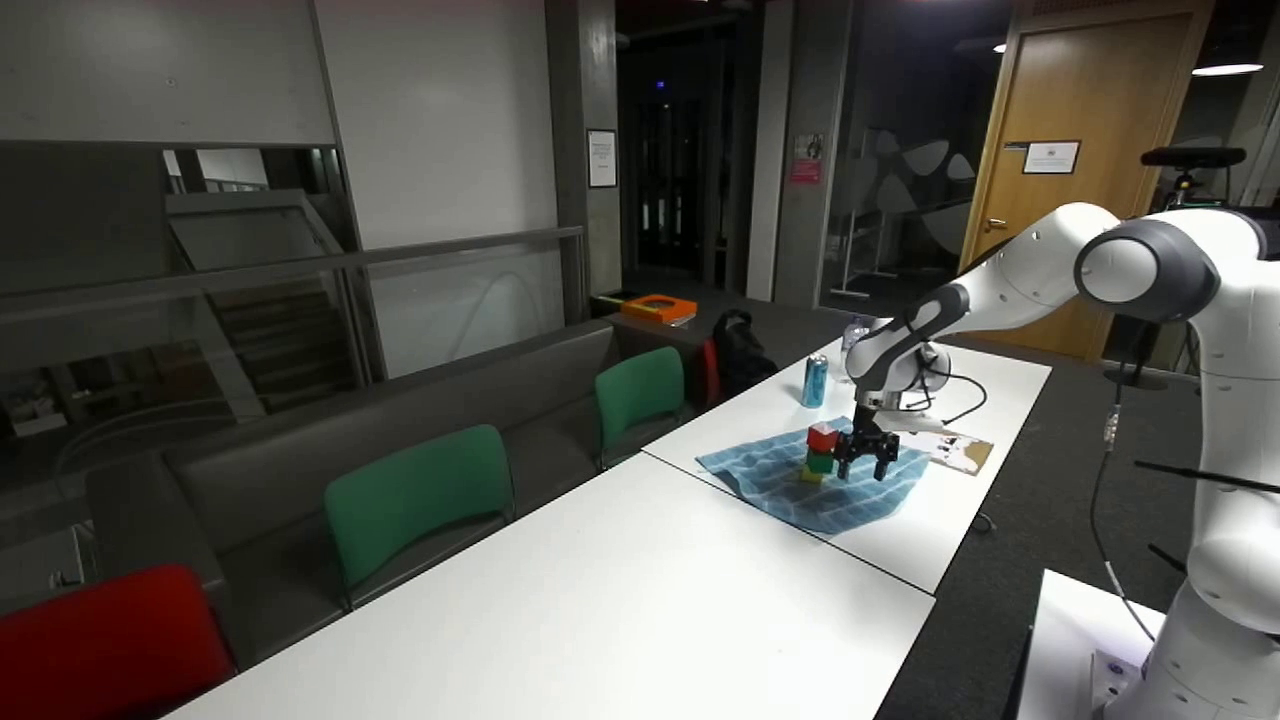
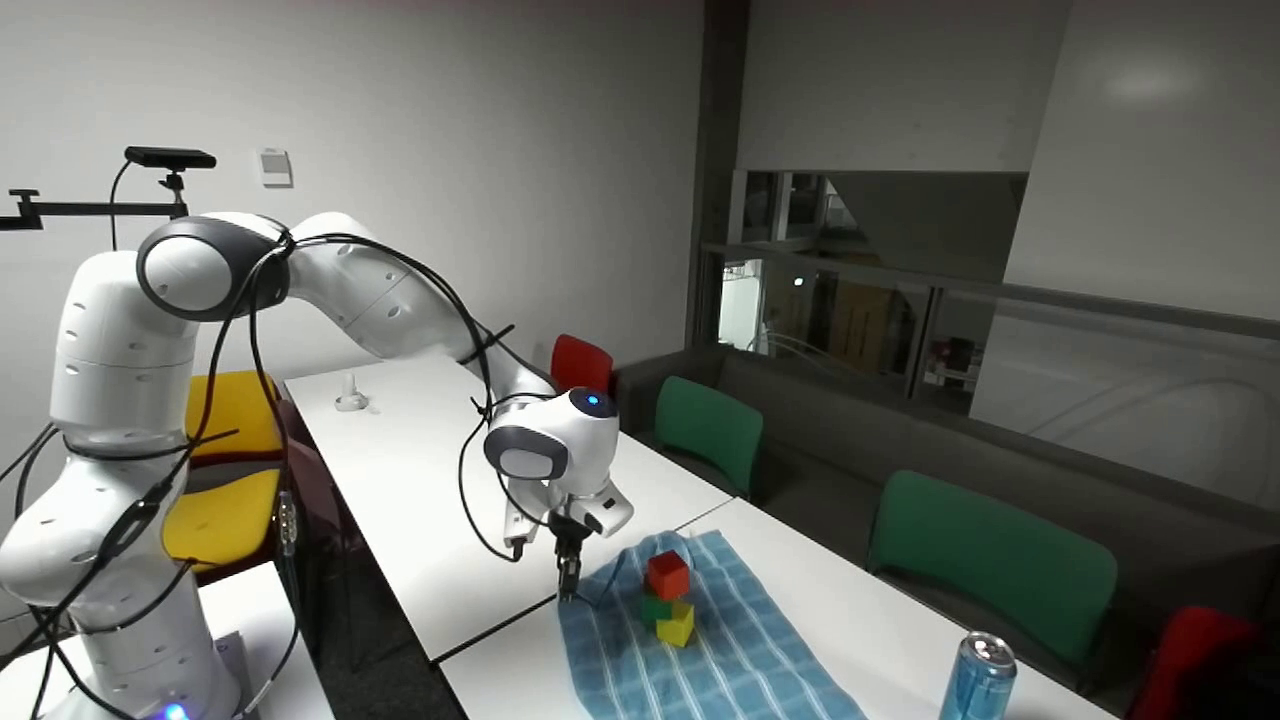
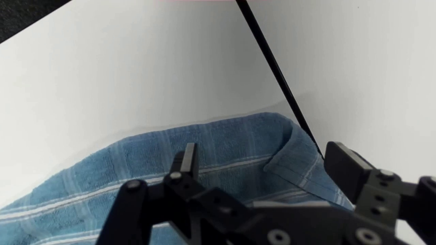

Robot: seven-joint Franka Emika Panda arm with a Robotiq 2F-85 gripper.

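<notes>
The hand [image 3: 262, 151] points down with its fingers [image 3: 344, 166] spread wide; nothing is gripped. The blue striped cloth [image 3: 218, 143] lies on the white table [image 3: 136, 68], its edge beneath the hand. Contact between them cannot be confirmed from where I stand. One corner [image 3: 303, 166] is folded over on itself between the fingers; the wide spread appears to leave that fold room.

Near the hand, set in from the cloth's edge, a red block [image 2: 668, 575] tops a green block [image 2: 655, 608] and a yellow block [image 2: 676, 626]; how those two bear on each other is unclear. Their weight probably helps hold the limp cloth flat. Farther from the hand, off the cloth, a blue can [image 2: 976, 685] stands upright, presumably out of harm's way.

Orientation: the folded corner points at the dark seam [image 3: 272, 64] running away from the hand. White stripes cross slantwise beneath the fingers. The long axis seems to run from the hand toward the can's end of the table; an exterior view cuts off the far end.
</notes>
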